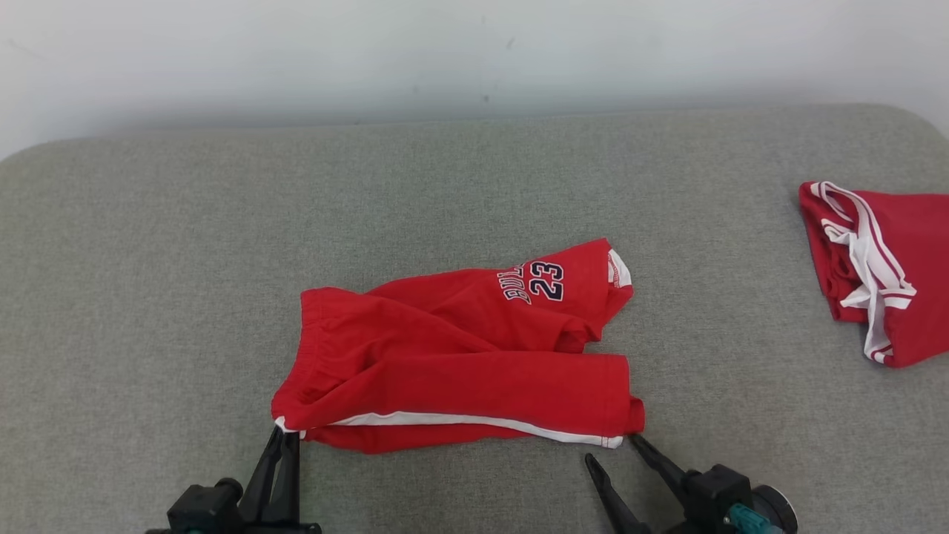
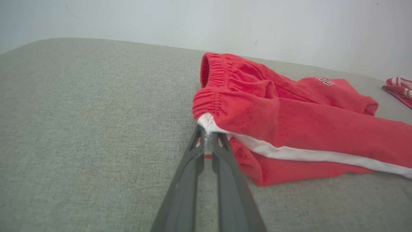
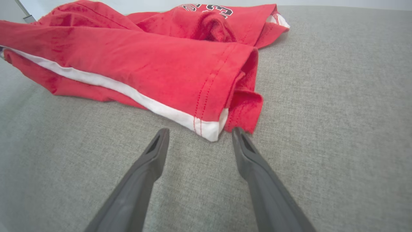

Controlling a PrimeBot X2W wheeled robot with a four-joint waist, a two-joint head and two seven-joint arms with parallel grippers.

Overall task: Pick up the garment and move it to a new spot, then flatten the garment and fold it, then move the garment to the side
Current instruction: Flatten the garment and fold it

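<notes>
my left gripper (image 1: 285, 439) is pinched tight on the white corner of the red shorts (image 1: 460, 356), at the waistband end. my right gripper (image 1: 612, 449) is wide open and holds nothing. its tips sit just beside the corner of the leg hem. the shorts lie crumpled in the middle of the grey pad (image 1: 148, 297). another red garment (image 1: 882, 274) lies well apart, on my right.
</notes>
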